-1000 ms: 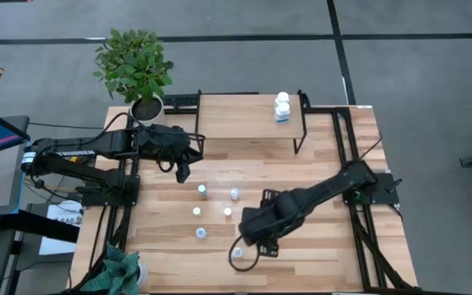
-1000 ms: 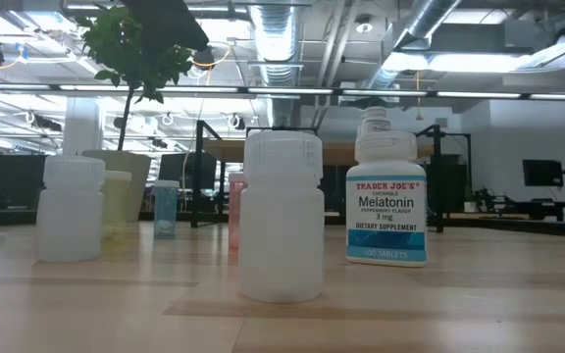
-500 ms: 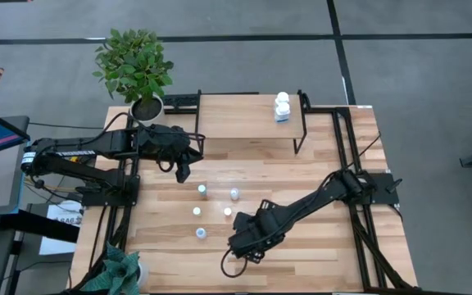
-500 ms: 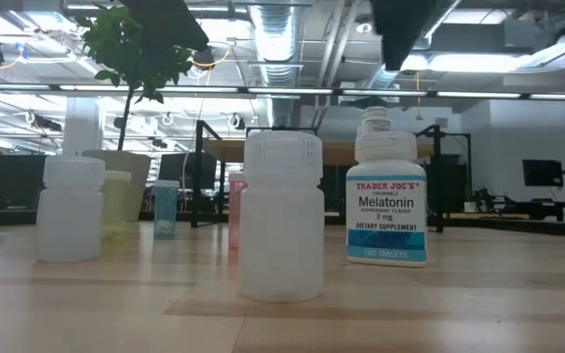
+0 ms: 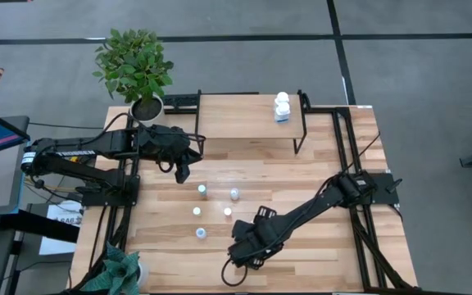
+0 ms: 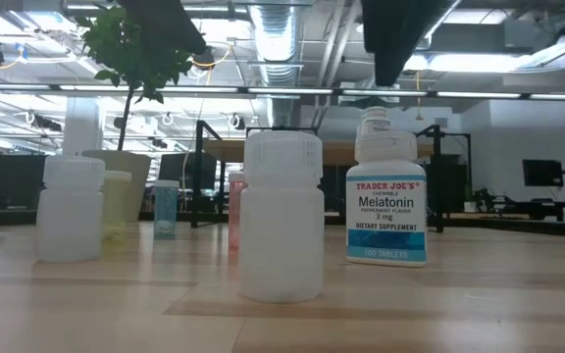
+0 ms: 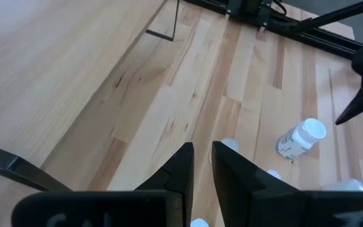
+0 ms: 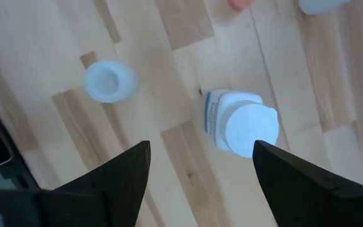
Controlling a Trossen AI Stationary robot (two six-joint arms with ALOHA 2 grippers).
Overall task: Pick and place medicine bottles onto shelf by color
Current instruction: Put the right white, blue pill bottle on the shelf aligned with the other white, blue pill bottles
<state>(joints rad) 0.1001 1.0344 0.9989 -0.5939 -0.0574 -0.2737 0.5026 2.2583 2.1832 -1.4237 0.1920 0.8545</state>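
The wooden bench carries the shelf at its far side, well apart from the right pincer, with white medicine bottles clustered near one end of its light wood top. The right pincer hangs over the near part of the bench with its fingers spread wide, gripping nothing. Directly below its gap stands a labelled white bottle; a small light-blue-capped vial stands off to one side of it, apart from it. In the low view the same labelled bottle reads "Melatonin" and a plain white bottle stands beside it. The left pincer waits near the far left of the bench, fingers almost together, holding nothing, with small vials standing on the bench between the two pincers.
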